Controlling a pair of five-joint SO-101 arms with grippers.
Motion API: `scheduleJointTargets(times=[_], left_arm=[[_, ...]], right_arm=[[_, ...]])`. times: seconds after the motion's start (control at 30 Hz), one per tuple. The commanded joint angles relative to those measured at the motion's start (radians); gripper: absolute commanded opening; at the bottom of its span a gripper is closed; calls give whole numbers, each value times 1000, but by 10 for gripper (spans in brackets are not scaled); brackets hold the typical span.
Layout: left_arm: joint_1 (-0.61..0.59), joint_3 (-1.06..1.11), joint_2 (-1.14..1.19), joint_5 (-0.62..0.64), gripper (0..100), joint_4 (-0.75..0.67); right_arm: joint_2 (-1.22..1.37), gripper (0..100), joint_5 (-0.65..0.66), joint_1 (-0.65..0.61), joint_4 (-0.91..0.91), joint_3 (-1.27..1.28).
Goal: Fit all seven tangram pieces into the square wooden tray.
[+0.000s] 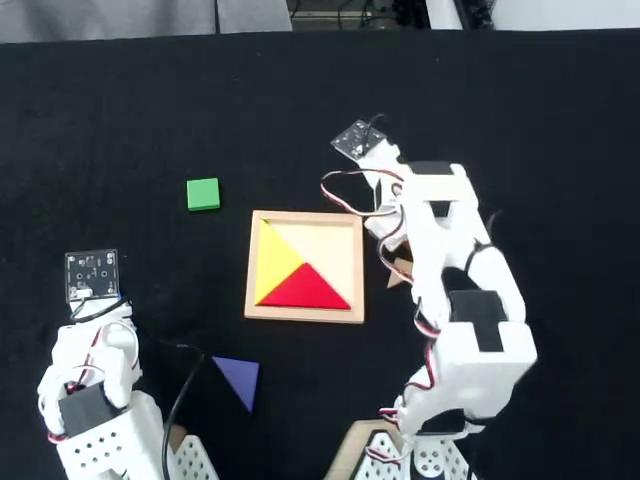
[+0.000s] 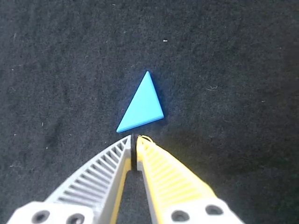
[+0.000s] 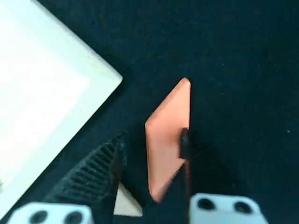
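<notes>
The square wooden tray (image 1: 305,312) lies mid-table with a yellow triangle (image 1: 275,262) and a red triangle (image 1: 308,289) in it. The tray's corner (image 3: 70,88) is close to my right gripper (image 3: 154,137), which stands open astride an orange parallelogram (image 3: 166,135). One finger touches the piece's edge; the other stands a little off it. The orange piece (image 1: 400,270) peeks out beside the right arm (image 1: 450,260). My left gripper (image 2: 135,139) is shut, its tips just short of a light blue triangle (image 2: 142,105) lying flat on the cloth.
A green square (image 1: 203,194) lies left of and beyond the tray. A dark blue triangle (image 1: 240,380) lies near the front, between the arms. The left arm (image 1: 90,375) stands at the front left corner. Black cloth covers the table.
</notes>
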Motion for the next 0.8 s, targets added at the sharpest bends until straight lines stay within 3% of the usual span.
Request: scheduleJointTargets(times=[0.0, 0.47, 0.77], left_arm=[[15, -7, -8, -6, 34, 5], [15, -7, -8, -6, 34, 5], [15, -7, -8, -6, 34, 5]], right_arm=[[41, 198, 25, 35, -9, -44], [45, 77, 28, 43, -52, -59], [-38, 77, -40, 110, 2, -107]])
